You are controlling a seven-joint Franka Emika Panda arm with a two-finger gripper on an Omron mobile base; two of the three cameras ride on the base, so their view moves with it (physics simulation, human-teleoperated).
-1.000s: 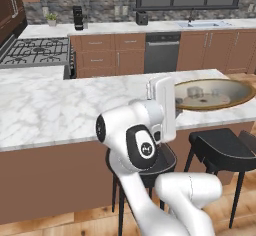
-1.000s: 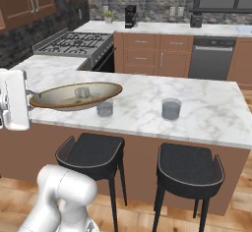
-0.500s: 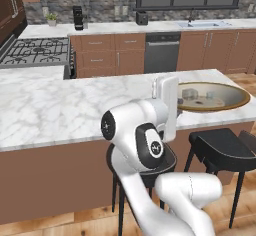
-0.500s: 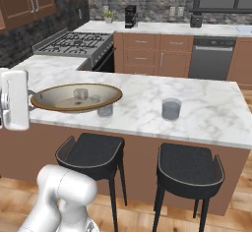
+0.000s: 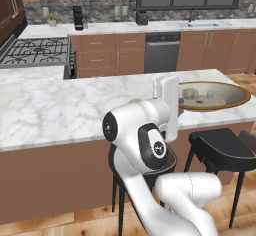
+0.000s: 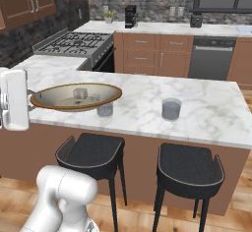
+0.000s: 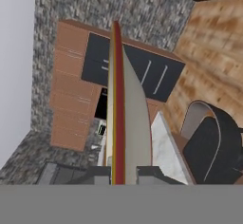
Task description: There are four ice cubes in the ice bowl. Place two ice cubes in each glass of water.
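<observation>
My end effector (image 7: 124, 173) is pinching the rim of the ice bowl (image 6: 54, 103); the nearer glass of water (image 6: 105, 109) sits under its front-right edge, at about five o'clock.

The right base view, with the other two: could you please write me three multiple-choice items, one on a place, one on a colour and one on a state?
1. Where do the two glasses stand?
A. on the marble counter
B. on the floor
C. inside a cupboard

2. What colour is the rim of the ice bowl?
A. blue
B. golden-brown
C. black

3. What is the state of the gripper?
A. open above a glass
B. shut on one ice cube
C. shut on the bowl's rim

Answers:
1 A: both tumblers stand on the marble top, one close by the bowl, one apart from it.
2 B: both base views show a golden-brown edge around the grey-beige inside.
3 C: in the hand view the rim runs edge-on between the fingertips.
</observation>
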